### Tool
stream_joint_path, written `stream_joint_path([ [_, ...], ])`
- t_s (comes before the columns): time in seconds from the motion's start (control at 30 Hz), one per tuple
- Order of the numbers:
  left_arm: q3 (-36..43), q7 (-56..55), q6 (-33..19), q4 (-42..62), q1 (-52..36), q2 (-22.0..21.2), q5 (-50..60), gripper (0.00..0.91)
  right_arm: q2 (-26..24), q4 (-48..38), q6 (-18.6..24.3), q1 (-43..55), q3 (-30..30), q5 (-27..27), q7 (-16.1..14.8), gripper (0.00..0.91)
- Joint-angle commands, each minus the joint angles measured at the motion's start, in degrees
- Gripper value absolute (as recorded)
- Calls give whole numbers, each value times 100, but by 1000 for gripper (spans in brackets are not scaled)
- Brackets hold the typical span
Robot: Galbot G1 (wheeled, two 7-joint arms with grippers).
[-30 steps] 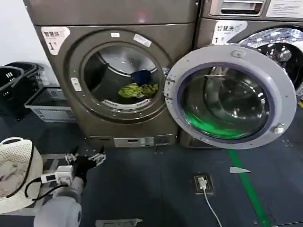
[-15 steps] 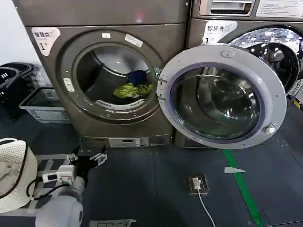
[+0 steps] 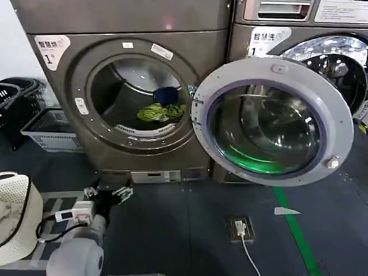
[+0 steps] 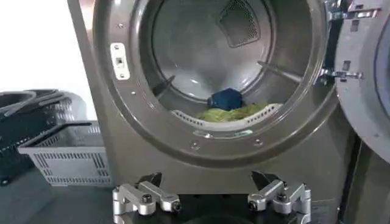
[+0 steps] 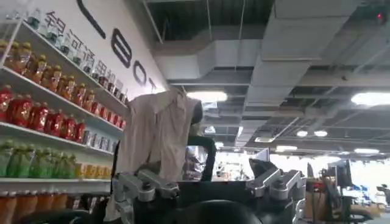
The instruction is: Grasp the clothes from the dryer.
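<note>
The dryer point(image 3: 75, 149) stands at the left with its round glass door point(image 3: 339, 123) swung open to the right. The clothes lie at the front of the dark drum: a yellow-green piece point(image 3: 160, 111) with a dark blue piece point(image 3: 167, 95) behind it. The left wrist view looks into the drum at the blue piece point(image 4: 225, 98) and the yellow-green piece point(image 4: 234, 113). My left gripper point(image 3: 107, 194) point(image 4: 207, 178) hangs open low in front of the dryer, well short of the mouth, with nothing between its fingers. My right gripper point(image 5: 204, 167) is open and empty, pointing up into the room.
A grey basket point(image 3: 49, 133) and black baskets point(image 3: 11, 98) stand left of the dryer. The twin machine point(image 3: 328, 49) is behind the open door. A floor socket with a white cable point(image 3: 238, 226) and a green floor line point(image 3: 294, 230) lie at the right. A white woven basket point(image 3: 14, 221) sits at my left.
The head view has shifted a little, so the dryer sits further left in the frame. The left gripper stays open low before the dryer. The clothes have not moved.
</note>
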Motion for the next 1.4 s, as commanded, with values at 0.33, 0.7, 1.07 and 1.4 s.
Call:
stream_joint_path([
  [0.33, 40, -16, 281, 22, 4, 5, 17, 907, 33, 21, 6, -2, -6, 22, 14, 907],
  [0.7, 26, -38, 281, 22, 4, 26, -3, 907, 54, 31, 5, -11, -14, 24, 11, 907],
  [1.07, 50, -42, 281, 31, -17, 43, -9, 907, 51, 20, 4, -38, 5, 34, 11, 907],
  [1.4, 68, -36, 281, 13, -5, 28, -12, 907, 66, 48, 3, -49, 6, 30, 10, 907],
])
